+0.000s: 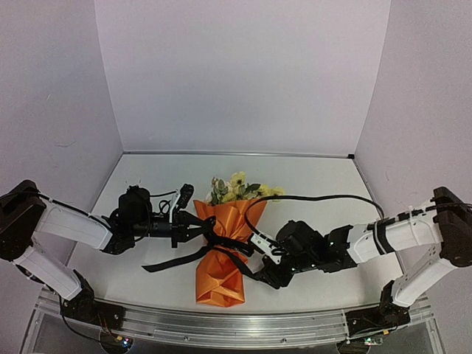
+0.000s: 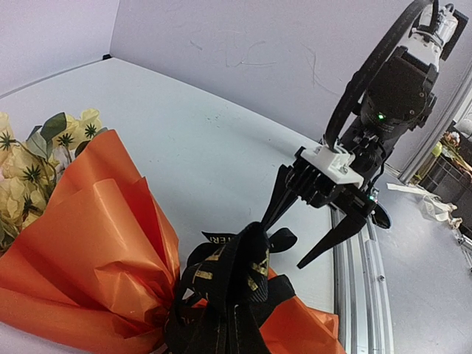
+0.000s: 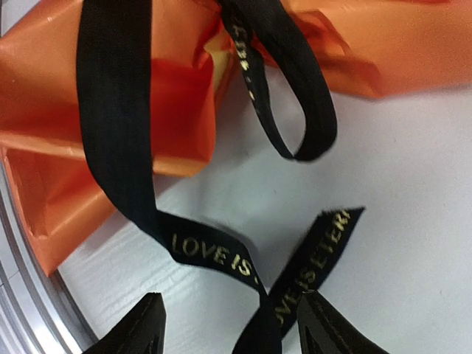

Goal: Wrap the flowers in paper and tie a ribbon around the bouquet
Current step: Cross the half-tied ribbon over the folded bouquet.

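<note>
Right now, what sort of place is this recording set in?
Probably a robot lab booth: a white table boxed in by blank pale walls, with an aluminium rail along its near edge.

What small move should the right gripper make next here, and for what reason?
Probably close the right gripper on the ribbon. Its jaws stand open, the ribbon lies loose on the table between them, and the shut left gripper seems to hold the ribbon near the wrap.

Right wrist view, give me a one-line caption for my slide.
Open right gripper straddling the lettered black ribbon where it trails off the orange paper onto the white table.
</note>
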Controlling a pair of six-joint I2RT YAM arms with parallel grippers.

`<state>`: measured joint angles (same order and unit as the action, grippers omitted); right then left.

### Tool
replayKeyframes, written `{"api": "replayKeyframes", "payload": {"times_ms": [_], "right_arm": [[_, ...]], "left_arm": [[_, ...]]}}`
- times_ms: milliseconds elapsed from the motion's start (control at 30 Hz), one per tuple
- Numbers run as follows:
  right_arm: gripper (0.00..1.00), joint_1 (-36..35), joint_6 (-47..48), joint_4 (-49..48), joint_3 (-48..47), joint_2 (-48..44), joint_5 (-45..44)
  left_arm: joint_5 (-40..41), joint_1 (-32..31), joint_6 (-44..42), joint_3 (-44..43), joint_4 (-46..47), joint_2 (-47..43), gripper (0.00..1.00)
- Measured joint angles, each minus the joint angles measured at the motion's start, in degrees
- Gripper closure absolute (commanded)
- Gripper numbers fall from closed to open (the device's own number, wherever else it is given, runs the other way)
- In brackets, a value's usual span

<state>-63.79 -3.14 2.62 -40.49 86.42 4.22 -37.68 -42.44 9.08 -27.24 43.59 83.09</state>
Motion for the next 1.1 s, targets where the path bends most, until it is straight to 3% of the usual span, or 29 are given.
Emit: {"api": "replayKeyframes", "payload": {"times_ms": [100, 267, 333, 767, 1100], "right_arm": [[0.39, -0.2, 2.2, -8.9, 0.9, 4.4, 0.3], [0.59, -0.5, 3.2, -15.9, 0.8, 7.7, 0.3], [0.62, -0.5, 2.5, -17.1, 0.8, 8.0, 0.3], [0.48, -3.2, 0.7, -19.0, 2.8, 3.3, 1.2], [0.54, -3.3, 0.4, -16.7, -0.9, 6.0, 0.7]], "left_arm": [[0.1, 0.0, 0.0, 0.0, 0.0, 0.0, 1.0], [0.3, 0.0, 0.0, 0.0, 0.0, 0.0, 1.0], [0.3, 0.0, 0.0, 0.0, -0.1, 0.0, 1.0], [0.3, 0.0, -0.1, -0.2, -1.3, 0.0, 1.0], [0.3, 0.0, -0.1, -0.2, -1.6, 0.0, 1.0]]}}
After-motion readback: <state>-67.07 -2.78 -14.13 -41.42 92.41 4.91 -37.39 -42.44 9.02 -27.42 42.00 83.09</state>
